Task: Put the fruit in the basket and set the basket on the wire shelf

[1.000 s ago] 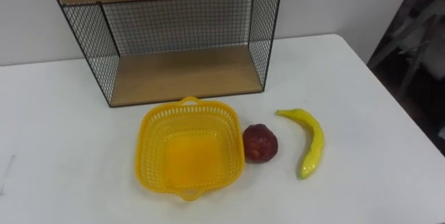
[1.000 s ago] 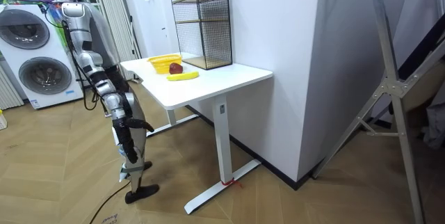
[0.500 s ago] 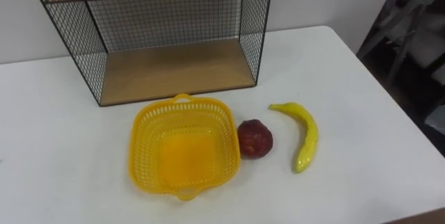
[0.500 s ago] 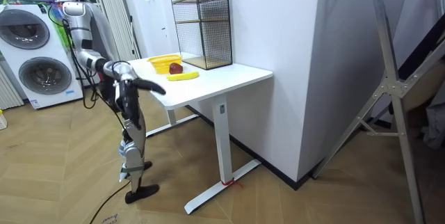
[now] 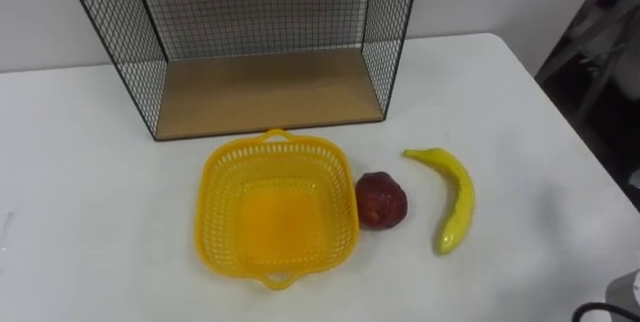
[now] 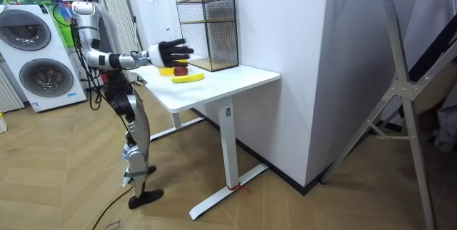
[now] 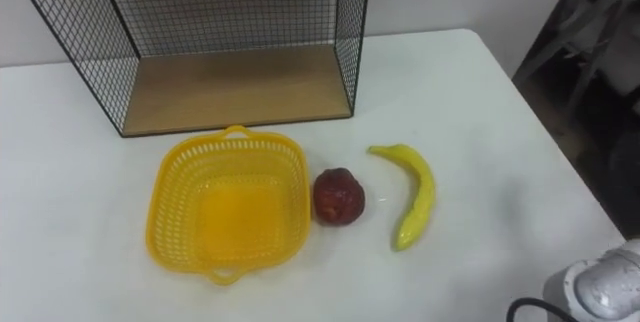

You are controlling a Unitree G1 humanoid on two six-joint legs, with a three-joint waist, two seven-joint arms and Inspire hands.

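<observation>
An empty yellow basket (image 5: 215, 177) sits on the white table (image 5: 90, 212) in front of the wire shelf (image 5: 265, 82). A dark red fruit (image 5: 381, 202) lies against the basket's right side. Further right, a yellow banana (image 5: 452, 200) lies apart from it. In the room view I stand at the table's front side with my right arm stretched out level. My right hand (image 6: 170, 51) is black, open with fingers spread, and held in the air towards the fruit (image 6: 181, 70). A white part of that arm (image 7: 600, 287) shows at the lower right corner of the right eye view.
The shelf has a wooden lower board (image 5: 265, 92) with mesh sides and back, standing against a white wall. The table's right edge (image 5: 560, 122) drops off to dark floor. Two washing machines (image 6: 36, 58) stand behind me at the room view's left.
My right arm has swung up from hanging at my side to level over the table, fingers spread. The eye views shifted with my head; basket and fruit lie where they were.
</observation>
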